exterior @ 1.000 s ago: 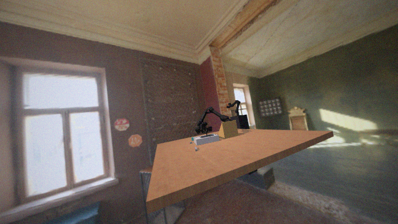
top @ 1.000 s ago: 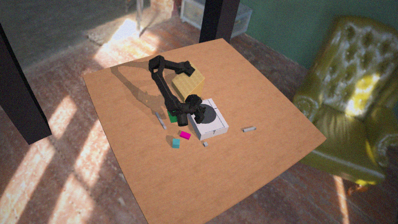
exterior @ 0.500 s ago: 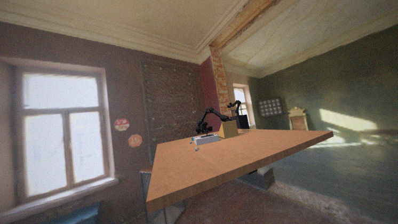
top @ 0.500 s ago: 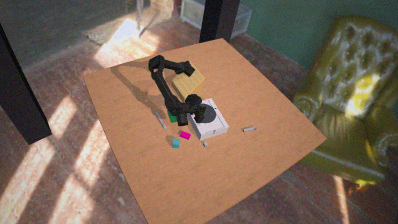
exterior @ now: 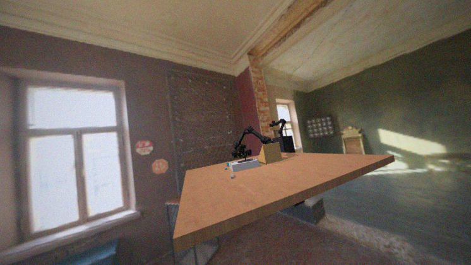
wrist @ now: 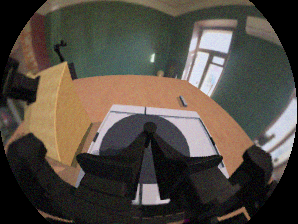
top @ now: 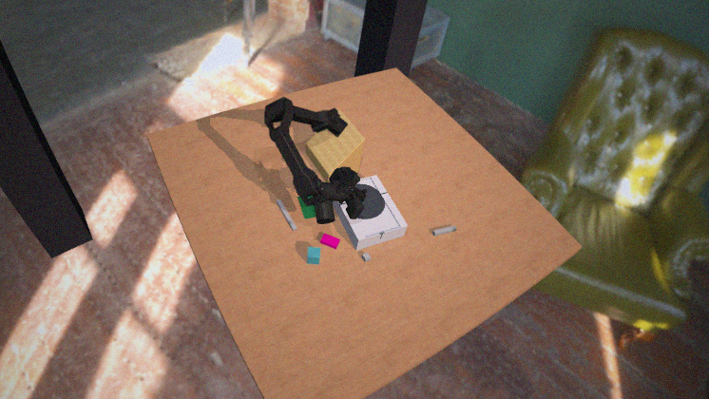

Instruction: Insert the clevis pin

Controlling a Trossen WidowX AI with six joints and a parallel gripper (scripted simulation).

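The gripper (top: 363, 194) (exterior: 245, 159) (wrist: 148, 133) grips the clevis pin (wrist: 149, 127) above the disc (top: 375, 201) (wrist: 120, 137). Full insertion is unconfirmed; seating, release and withdrawal remain.

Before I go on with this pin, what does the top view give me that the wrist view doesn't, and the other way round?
Only the top view: the teal block, the green piece, the long grey bar and the armchair.

Only the wrist view: a window and, at the fingertips, a round dark end, apparently the head of the pin.

Both: the gripper, disc, tray, yellow block and short grey rod.
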